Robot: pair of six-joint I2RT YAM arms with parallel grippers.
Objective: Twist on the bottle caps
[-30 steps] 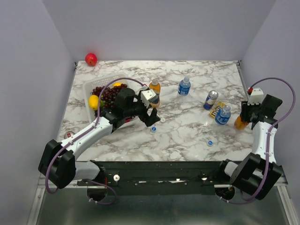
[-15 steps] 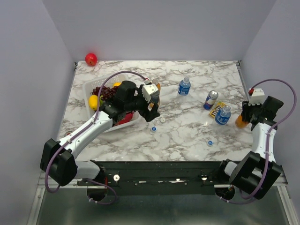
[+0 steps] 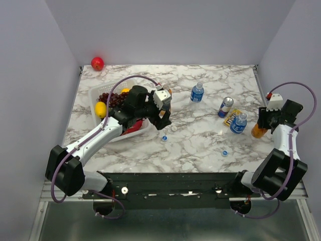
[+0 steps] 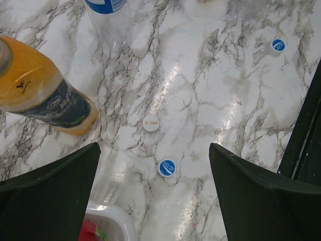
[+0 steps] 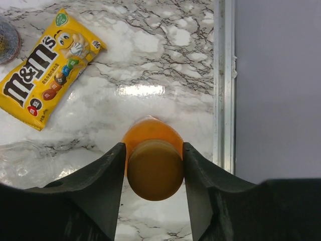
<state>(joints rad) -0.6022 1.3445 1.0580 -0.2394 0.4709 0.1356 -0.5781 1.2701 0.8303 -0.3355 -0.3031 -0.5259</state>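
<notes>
My left gripper (image 4: 155, 201) is open and empty, hovering above a blue cap (image 4: 167, 167) and a white cap (image 4: 150, 122) on the marble. A taller orange bottle with a dark label (image 4: 45, 90) stands just behind it. A second blue cap (image 3: 224, 152) lies nearer the front. Two clear bottles (image 3: 197, 92) (image 3: 238, 123) stand upright. My right gripper (image 5: 153, 170) is half open around the orange cap (image 5: 154, 173) sitting on top of the small orange bottle (image 3: 258, 131) at the right edge.
A white basket (image 3: 95, 93) of grapes and fruit stands at the left, its corner under my left gripper. A red-blue can (image 3: 226, 106) and a yellow M&M's packet (image 5: 50, 75) lie near the right clear bottle. The table's metal rail (image 5: 223, 85) runs beside the orange bottle. A red apple (image 3: 97, 63) sits at the back left.
My left arm has stayed almost in place near the dark-label orange bottle, gripper still open. My right wrist has shifted slightly at the orange bottle's top.
</notes>
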